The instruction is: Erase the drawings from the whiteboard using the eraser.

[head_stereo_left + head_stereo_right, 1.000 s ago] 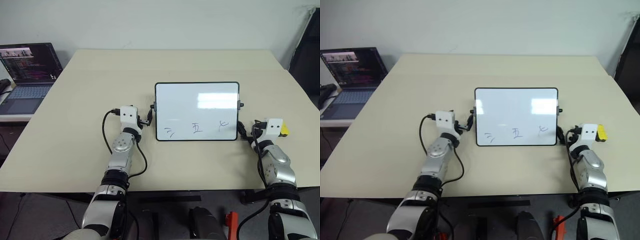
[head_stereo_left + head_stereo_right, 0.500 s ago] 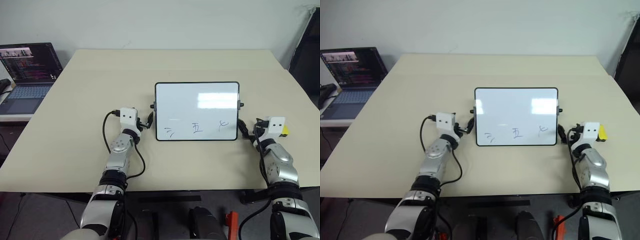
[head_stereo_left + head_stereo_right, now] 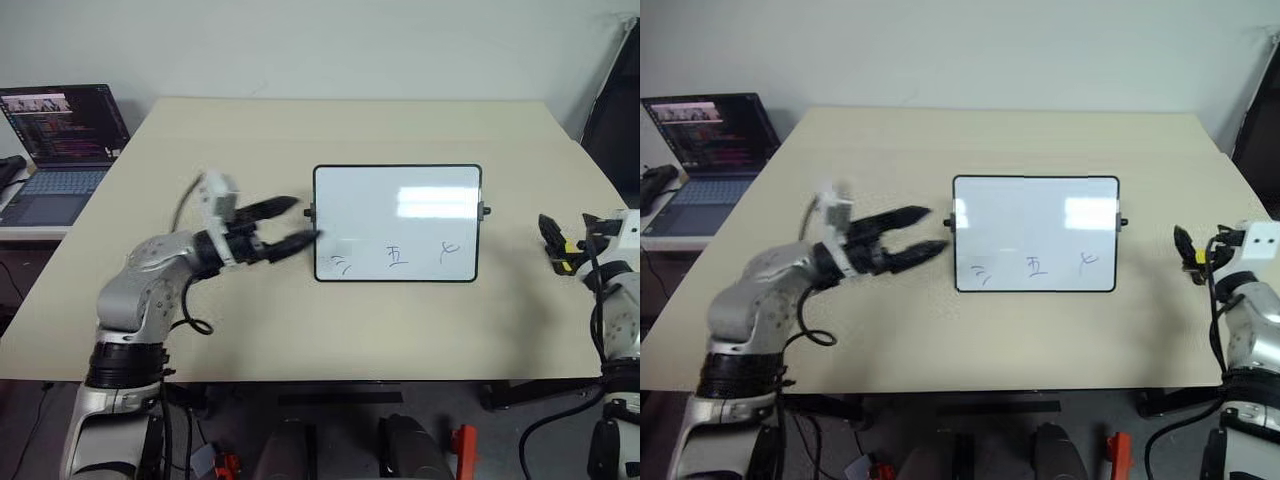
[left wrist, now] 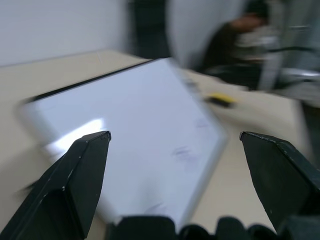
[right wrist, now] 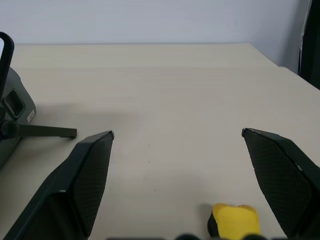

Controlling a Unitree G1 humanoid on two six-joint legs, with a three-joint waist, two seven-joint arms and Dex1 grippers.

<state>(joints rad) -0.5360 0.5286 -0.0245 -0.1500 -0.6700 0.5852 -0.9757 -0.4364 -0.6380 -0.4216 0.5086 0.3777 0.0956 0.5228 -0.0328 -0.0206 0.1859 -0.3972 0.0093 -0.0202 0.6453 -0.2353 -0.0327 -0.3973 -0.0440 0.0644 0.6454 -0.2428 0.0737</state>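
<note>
The whiteboard lies in the middle of the table, with three small blue drawings in a row along its near edge. My left gripper hovers open just off the board's left short side and points across it. The left wrist view has the blurred whiteboard between my open fingers. The yellow eraser lies on the table to the right of the board. My right gripper stands open over it, fingers either side. In the right wrist view the eraser sits low between the open fingers.
An open laptop sits on a side desk at the far left. The cream table stretches bare beyond the board. A dark object stands past the table's far right corner. The board's side knob and stand show in the right wrist view.
My left arm has swung out and up, and its gripper has turned to point sideways at the board's left side. My right gripper has risen and shifted to the right.
</note>
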